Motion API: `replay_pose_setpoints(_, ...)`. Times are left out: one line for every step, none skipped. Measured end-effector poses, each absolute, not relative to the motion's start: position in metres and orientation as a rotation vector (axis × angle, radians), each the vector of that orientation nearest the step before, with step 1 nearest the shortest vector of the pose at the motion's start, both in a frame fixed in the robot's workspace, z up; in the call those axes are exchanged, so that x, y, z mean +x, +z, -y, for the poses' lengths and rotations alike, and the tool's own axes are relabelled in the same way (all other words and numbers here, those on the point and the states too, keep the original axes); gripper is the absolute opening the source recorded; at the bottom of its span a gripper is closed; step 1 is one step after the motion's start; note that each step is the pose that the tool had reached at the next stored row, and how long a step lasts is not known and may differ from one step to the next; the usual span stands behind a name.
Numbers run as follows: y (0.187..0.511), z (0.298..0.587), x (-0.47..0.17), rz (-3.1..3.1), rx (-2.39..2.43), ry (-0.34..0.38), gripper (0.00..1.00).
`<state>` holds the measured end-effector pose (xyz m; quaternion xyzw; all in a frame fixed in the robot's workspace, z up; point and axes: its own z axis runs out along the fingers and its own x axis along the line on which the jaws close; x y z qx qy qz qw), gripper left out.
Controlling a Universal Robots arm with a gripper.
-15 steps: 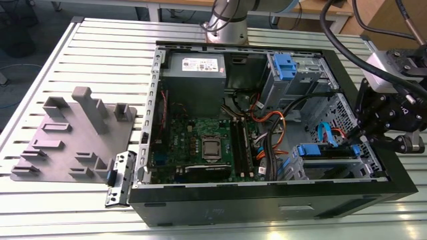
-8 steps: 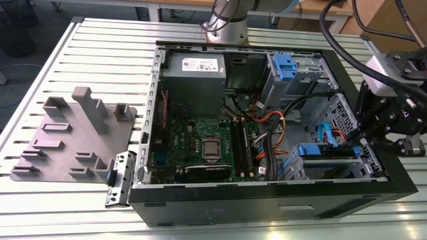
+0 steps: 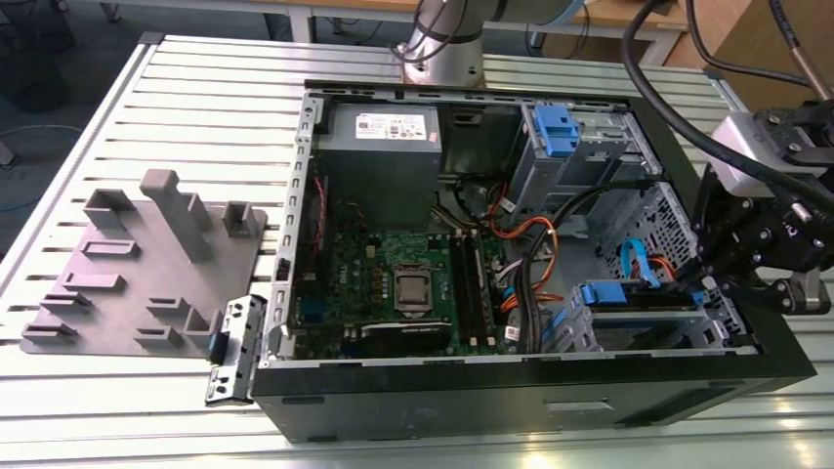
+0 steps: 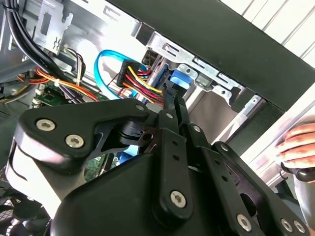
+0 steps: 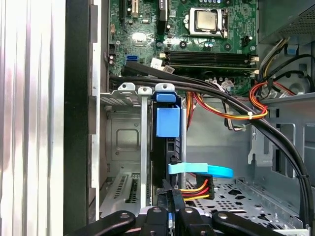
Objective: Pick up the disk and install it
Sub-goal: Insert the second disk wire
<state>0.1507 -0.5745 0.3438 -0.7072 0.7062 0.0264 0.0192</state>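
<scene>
Jaws clamped tight on disk (image 5: 166, 147), gripper (image 5: 170, 212) at 6 o'clock of bay (image 5: 123, 142). Best kept square, clear of cables (image 5: 231, 110).

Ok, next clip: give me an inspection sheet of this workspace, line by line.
Surface: slatted metal table.
Job's things: the disk stands on edge in the drive cage, blue rail showing.
Clutter: grey fixture plate; a loose bracket beside the computer case.
Grippers: the gripper sits at the disk's end, jaws closed together.
Cables: blue data cable, red-yellow power leads, black bundles.
Surroundings: a person's hand at the case edge.
</scene>
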Motion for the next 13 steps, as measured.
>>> replay_pose_setpoints(0.3433,0.5749,0.1504,-2.192,-2.195,0.082,0.16)
replay_pose_setpoints(0.343,0.5751,0.1502,-2.192,-2.195,0.081,0.16)
replay_pose_setpoints(0.3427,0.5754,0.15,-2.192,-2.195,0.081,0.16)
replay_pose_setpoints(0.3426,0.5754,0.1499,-2.192,-2.195,0.081,0.16)
replay_pose_setpoints(0.3426,0.5754,0.1499,-2.192,-2.195,0.081,0.16)
replay_pose_setpoints(0.3426,0.5755,0.1498,-2.192,-2.195,0.081,0.16)
replay_pose_setpoints(0.3426,0.5755,0.1498,-2.192,-2.195,0.081,0.16)
replay_pose_setpoints(0.3425,0.5755,0.1498,-2.192,-2.195,0.081,0.16)
replay_pose_setpoints(0.3425,0.5755,0.1498,-2.192,-2.195,0.081,0.16)
replay_pose_setpoints(0.3425,0.5755,0.1498,-2.192,-2.195,0.081,0.16)
replay_pose_setpoints(0.3424,0.5755,0.1498,-2.192,-2.195,0.081,0.16)
replay_pose_setpoints(0.342,0.5755,0.1498,-2.192,-2.195,0.081,0.16)
replay_pose_setpoints(0.3419,0.5755,0.1498,-2.192,-2.195,0.081,0.16)
